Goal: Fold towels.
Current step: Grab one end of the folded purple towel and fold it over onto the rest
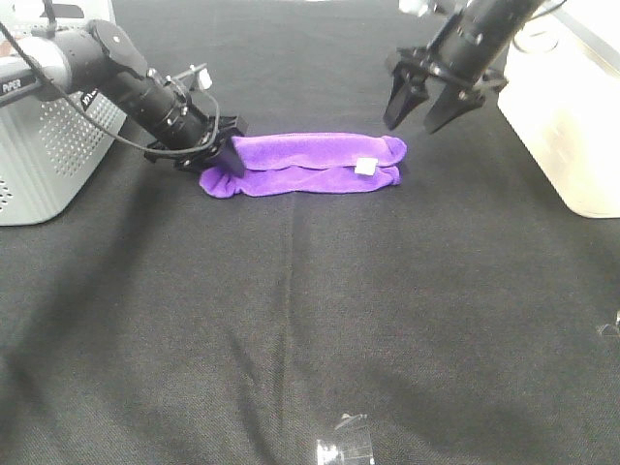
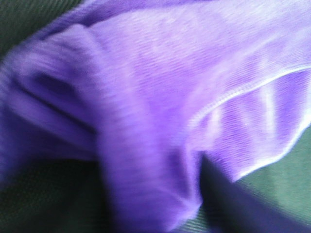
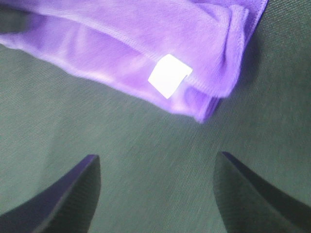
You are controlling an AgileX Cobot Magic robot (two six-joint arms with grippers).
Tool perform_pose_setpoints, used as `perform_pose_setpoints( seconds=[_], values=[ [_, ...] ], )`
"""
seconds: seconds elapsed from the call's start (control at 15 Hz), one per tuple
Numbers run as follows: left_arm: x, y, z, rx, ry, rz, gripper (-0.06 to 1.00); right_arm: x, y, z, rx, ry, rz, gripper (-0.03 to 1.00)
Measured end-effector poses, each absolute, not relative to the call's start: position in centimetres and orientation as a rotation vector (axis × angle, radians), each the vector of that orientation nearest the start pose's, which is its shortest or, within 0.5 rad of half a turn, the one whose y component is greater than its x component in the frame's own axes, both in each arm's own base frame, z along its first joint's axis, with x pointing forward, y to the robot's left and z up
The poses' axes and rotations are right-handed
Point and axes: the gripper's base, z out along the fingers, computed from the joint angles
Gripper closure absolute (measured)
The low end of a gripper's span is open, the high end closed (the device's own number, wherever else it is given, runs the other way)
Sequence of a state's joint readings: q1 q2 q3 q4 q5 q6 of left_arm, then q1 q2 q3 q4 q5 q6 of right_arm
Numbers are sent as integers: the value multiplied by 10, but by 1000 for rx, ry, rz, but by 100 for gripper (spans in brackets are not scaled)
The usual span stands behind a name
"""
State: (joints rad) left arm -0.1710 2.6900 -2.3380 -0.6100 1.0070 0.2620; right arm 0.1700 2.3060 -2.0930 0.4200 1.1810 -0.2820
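The purple towel point(image 1: 310, 165), doubled into a long strip, is laid across the upper middle of the frame on the black table cover point(image 1: 291, 329). The left gripper point(image 1: 229, 155) is set into the strip's left end, probably to lift it for another fold, though whether it is clamped cannot be told. The right gripper point(image 1: 418, 108) is held spread wide just above the right end, and free room is offered below the strip's long edge.

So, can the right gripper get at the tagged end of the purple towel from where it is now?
Probably yes. The right gripper is open and hangs just beyond that end of the purple towel, near the white tag, and only bare black table cover lies between them.
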Motion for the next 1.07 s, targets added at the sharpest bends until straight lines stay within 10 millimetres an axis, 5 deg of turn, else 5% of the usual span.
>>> perform_pose_setpoints(
  seconds=[0.07, 0.33, 0.53, 0.73, 0.93, 1.07],
  values=[
    [533, -137, 92, 258, 2714, -764, 88, 478, 117, 223, -473, 2774, 568, 30],
    [532, -129, 102, 367, 2739, -606, 90, 476, 117, 228, -434, 2785, 573, 30],
    [526, -116, 134, 517, 2789, -396, 90, 475, 117, 232, -392, 2790, 579, 30],
    [525, -115, 146, 543, 2792, -380, 90, 471, 115, 249, -388, 2760, 570, 30],
    [528, -135, 179, 549, 2657, -528, 90, 458, 113, 292, -396, 2672, 562, 30],
    [521, -176, 188, 621, 2564, -675, 90, 449, 112, 313, -397, 2628, 559, 30]
  ],
)
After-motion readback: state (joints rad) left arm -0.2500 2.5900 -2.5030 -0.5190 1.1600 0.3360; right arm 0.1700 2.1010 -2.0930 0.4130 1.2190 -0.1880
